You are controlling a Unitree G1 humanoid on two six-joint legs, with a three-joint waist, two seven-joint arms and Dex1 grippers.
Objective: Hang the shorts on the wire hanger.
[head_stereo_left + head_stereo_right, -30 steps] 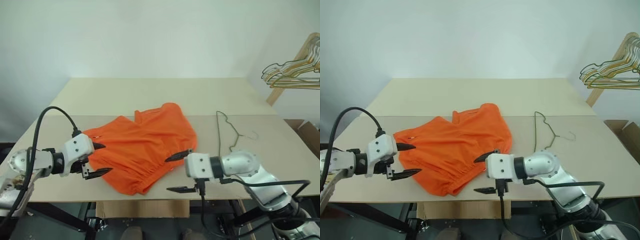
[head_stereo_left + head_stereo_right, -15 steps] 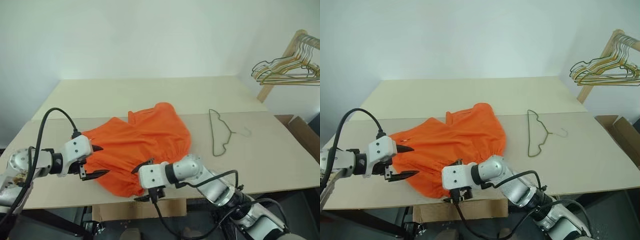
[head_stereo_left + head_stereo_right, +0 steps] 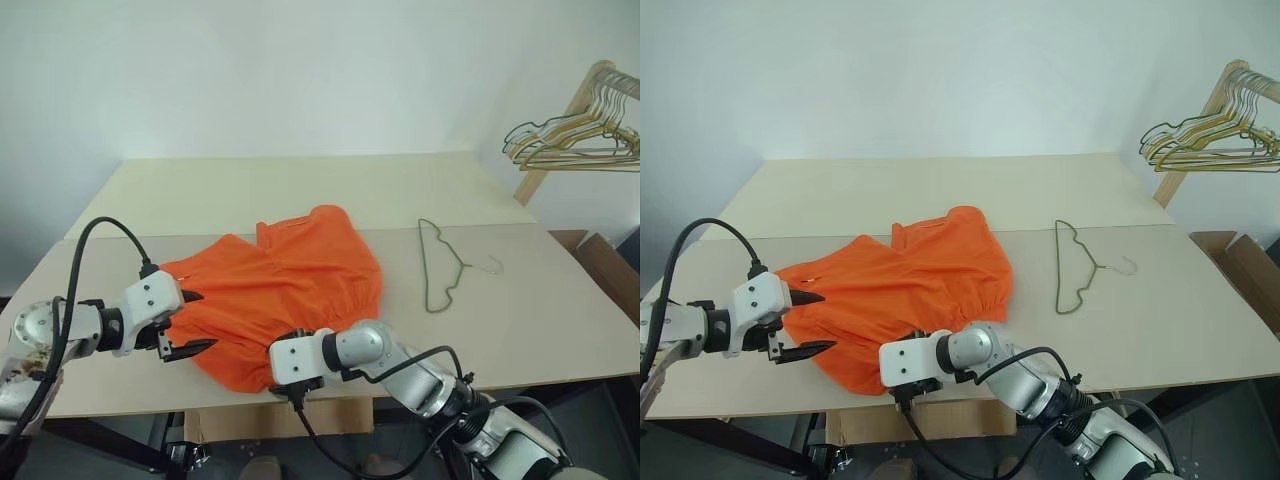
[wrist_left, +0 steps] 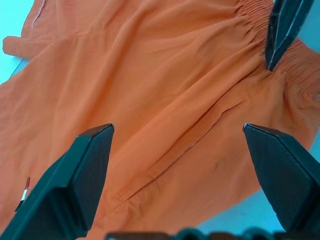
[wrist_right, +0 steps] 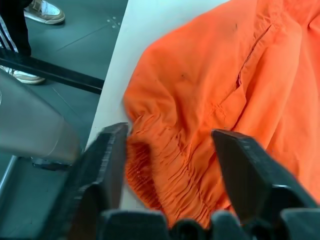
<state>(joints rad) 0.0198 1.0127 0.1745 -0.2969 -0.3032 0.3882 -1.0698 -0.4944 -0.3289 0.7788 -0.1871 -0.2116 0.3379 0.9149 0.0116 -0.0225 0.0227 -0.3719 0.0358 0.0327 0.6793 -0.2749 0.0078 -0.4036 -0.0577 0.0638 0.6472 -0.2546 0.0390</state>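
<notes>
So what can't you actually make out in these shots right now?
- Right gripper: the eye views hide its fingers behind its own wrist housing; the right wrist view shows them straddling the shorts' waistband, contact unclear.
- Shorts' underside: hidden against the table.
- Wire hanger: too thin to read where it touches the table.
- Bunch of hangers: cut off by the right edge.

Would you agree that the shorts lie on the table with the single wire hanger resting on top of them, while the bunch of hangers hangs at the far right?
Not quite: the wire hanger lies on the bare table, to the right of the shorts and apart from them, as the left eye view shows. The bunch of hangers does hang at the far right.
</notes>
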